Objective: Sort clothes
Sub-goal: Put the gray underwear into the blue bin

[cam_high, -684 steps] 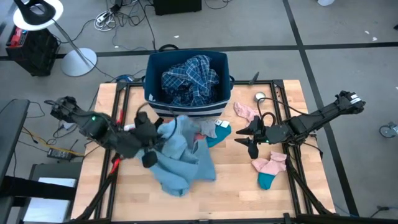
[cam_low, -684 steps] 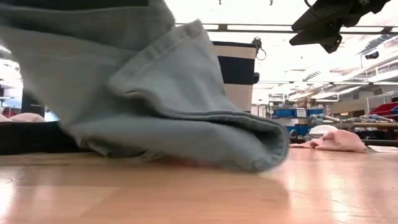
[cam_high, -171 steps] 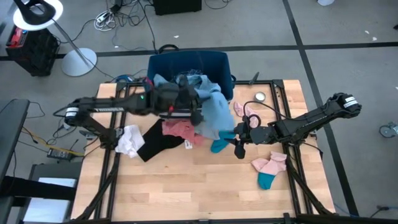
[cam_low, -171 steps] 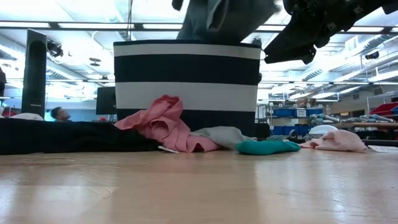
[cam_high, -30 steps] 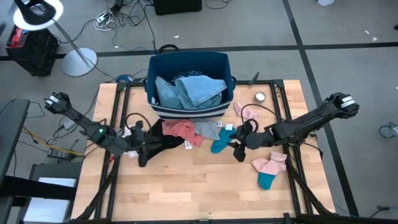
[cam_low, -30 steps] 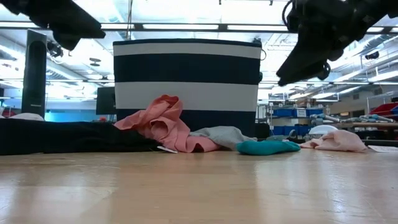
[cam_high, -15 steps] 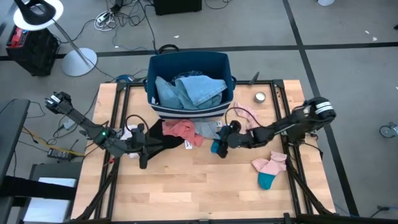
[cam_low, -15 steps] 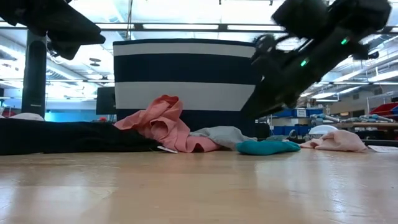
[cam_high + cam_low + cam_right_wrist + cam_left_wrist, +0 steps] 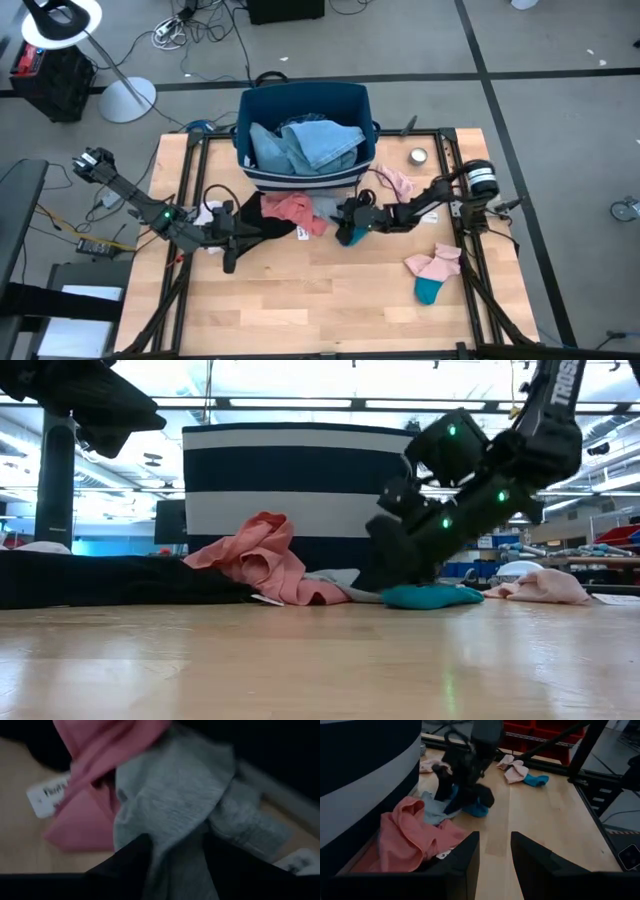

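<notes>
My right gripper (image 9: 345, 225) is open, low over the grey garment (image 9: 175, 805), which lies on the table between the coral-pink garment (image 9: 295, 210) and a teal sock (image 9: 430, 597). A ridge of grey cloth stands between its fingers. My left gripper (image 9: 495, 855) is open with nothing between its fingers. It hovers above the black garment (image 9: 255, 225) at the table's left. A light-blue piece (image 9: 300, 145) lies in the navy striped bin (image 9: 240, 130). My right gripper's open fingers (image 9: 122, 865) stand on either side of a raised fold of the grey garment (image 9: 172, 845), with cloth against their inner sides. They come slanting down from the table's right. The garment lies slack on the table.
A pink sock (image 9: 395, 180) and a round tin (image 9: 418, 155) lie at the far right. A pink and teal sock pair (image 9: 432, 270) lies at the near right. The near half of the table (image 9: 320, 300) is bare wood.
My right gripper has travelled toward the table's left edge and come down from above the teal sock onto the grey garment beside it. The light-blue piece has gone into the bin.
</notes>
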You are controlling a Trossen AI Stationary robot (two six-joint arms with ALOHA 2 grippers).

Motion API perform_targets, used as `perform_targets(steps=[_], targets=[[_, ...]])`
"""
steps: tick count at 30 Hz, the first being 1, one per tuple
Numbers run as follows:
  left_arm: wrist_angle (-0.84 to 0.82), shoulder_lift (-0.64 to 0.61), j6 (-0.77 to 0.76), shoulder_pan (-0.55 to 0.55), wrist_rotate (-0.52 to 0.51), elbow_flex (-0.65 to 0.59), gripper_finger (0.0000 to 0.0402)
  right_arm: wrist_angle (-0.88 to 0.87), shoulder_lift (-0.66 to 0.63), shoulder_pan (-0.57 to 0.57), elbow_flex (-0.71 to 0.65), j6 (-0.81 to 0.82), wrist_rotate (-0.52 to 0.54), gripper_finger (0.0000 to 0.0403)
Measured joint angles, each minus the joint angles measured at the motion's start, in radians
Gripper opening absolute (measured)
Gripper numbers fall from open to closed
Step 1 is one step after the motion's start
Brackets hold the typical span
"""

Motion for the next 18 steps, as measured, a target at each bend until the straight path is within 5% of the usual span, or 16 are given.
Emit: perform_targets(steps=[6,12,18], targets=[[-0.001,0.0,0.001,0.0,0.001,0.0,0.0117,0.14,0.079,0.003,0.003,0.008,-0.061,0.0178],[-0.002,0.0,0.001,0.0,0.002,0.0,0.0117,0.134,0.045,0.035,-0.001,-0.021,-0.116,0.0021],[-0.001,0.0,0.001,0.0,0.002,0.0,0.0117,0.134,-0.07,0.075,-0.002,-0.083,-0.115,0.0014]])
